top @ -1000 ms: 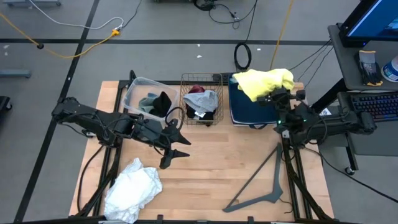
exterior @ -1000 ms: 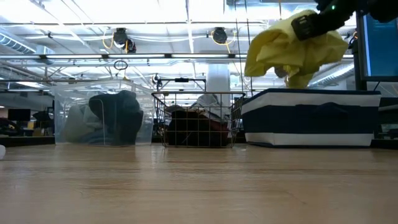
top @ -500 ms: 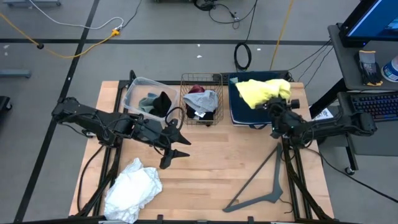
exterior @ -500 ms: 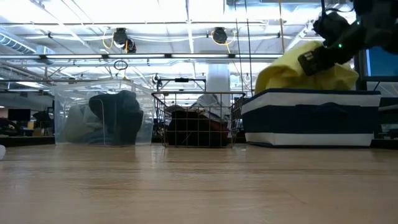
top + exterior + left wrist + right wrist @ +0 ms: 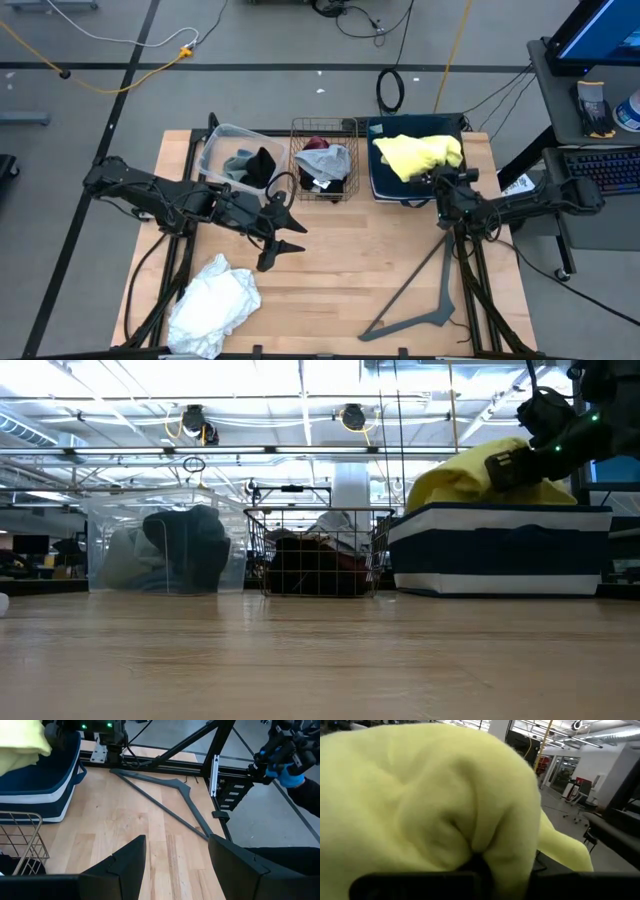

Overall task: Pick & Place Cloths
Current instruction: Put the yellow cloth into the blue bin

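The yellow cloth (image 5: pixel 417 152) lies heaped in the navy-and-white bin (image 5: pixel 385 187) at the table's far right, rising above the bin's rim (image 5: pixel 500 510). My right gripper (image 5: pixel 437 176) is at the cloth's near side, shut on it; the cloth fills the right wrist view (image 5: pixel 430 795). A white cloth (image 5: pixel 212 303) lies crumpled on the table's near left. My left gripper (image 5: pixel 290 235) hovers open over bare wood mid-table, its fingers apart (image 5: pixel 177 865). Grey and black cloths sit in the clear tub (image 5: pixel 215 140). Maroon, light grey and black ones fill the wire basket (image 5: pixel 298 150). My right gripper pinches a bunched fold of the yellow cloth (image 5: pixel 485 847) at its near side. The fingers reach in roughly level from the table's right. The cloth puckers toward the pinch point, and its bulk rests in the bin (image 5: pixel 455 485), slack.
A grey angular hanger bar (image 5: pixel 420 295) lies on the table's near right, also seen past my left fingers (image 5: pixel 165 795). Bare wood spreads between the white cloth and the hanger. A person's blue-gloved hand (image 5: pixel 292 772) shows beyond the table's right edge.
My right gripper has come down and slightly toward the near edge, staying shut. The yellow cloth, which hung above the bin, has sunk into it and now lies heaped there.
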Controlling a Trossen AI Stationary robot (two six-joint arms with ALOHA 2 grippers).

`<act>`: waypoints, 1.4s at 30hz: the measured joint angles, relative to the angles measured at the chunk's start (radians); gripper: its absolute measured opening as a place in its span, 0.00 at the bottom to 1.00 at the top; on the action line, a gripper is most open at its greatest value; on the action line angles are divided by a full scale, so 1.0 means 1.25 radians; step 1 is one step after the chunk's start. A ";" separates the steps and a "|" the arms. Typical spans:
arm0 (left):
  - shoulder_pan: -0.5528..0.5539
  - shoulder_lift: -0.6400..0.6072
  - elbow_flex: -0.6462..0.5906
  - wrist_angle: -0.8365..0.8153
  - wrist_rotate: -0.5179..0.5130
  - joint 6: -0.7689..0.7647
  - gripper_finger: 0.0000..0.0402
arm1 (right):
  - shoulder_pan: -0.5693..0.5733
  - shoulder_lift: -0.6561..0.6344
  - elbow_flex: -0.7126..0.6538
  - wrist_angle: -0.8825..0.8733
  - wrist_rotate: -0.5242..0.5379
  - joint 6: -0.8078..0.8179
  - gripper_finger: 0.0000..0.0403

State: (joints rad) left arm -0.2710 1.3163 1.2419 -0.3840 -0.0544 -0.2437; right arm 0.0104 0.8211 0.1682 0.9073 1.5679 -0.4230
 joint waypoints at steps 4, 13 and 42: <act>0.000 0.000 0.000 0.000 0.000 0.000 0.54 | 0.008 0.000 -0.011 -0.001 0.000 0.018 0.09; 0.000 0.000 0.000 0.000 0.000 -0.004 0.54 | 0.009 0.000 -0.015 -0.001 -0.001 0.009 0.24; 0.000 0.000 0.000 0.000 0.001 -0.005 0.54 | 0.009 -0.021 -0.015 0.006 -0.102 0.072 0.58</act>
State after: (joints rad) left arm -0.2710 1.3167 1.2419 -0.3840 -0.0532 -0.2504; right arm 0.0216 0.7944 0.1493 0.9150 1.4399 -0.3329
